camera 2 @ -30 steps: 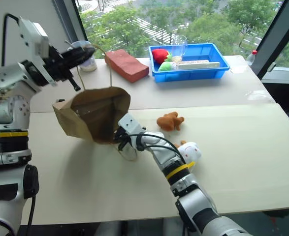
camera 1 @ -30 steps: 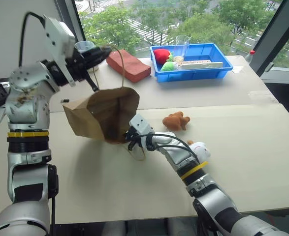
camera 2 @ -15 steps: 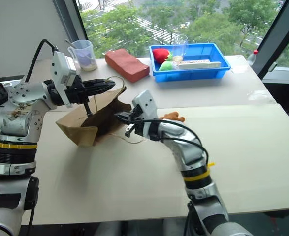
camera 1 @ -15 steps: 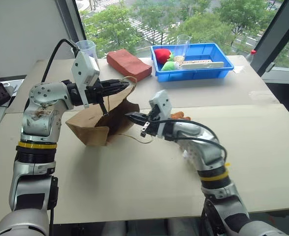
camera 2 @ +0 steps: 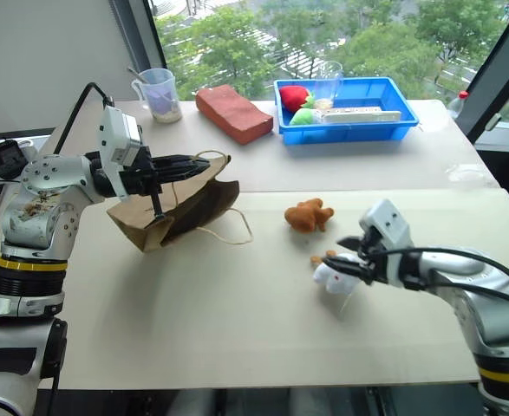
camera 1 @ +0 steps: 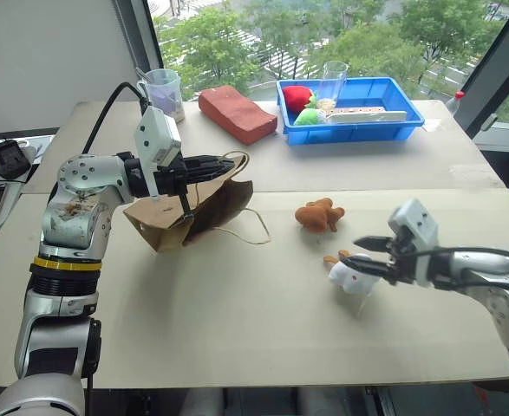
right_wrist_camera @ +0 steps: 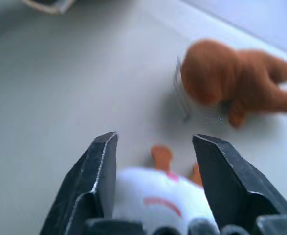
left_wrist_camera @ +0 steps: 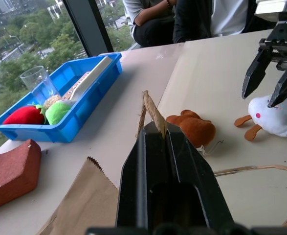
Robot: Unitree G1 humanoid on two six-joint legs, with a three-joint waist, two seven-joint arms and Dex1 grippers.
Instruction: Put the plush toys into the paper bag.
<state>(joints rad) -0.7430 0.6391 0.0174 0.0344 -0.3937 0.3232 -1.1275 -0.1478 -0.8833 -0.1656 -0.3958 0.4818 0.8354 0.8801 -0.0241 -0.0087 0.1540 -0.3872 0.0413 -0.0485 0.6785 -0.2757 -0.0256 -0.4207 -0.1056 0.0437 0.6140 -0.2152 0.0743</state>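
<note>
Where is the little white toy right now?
The white toy lies on the table on the robot's right side, below the open fingers of the right gripper, just in front of the orange-brown toy.

We can't see inside paper bag (camera 1: 189, 208); white toy (right_wrist_camera: 158, 200) cut off at 6 o'clock, R wrist view.

bare table (camera 1: 237, 303) between paper bag (camera 1: 193, 208) and toys | nothing blocking
</note>
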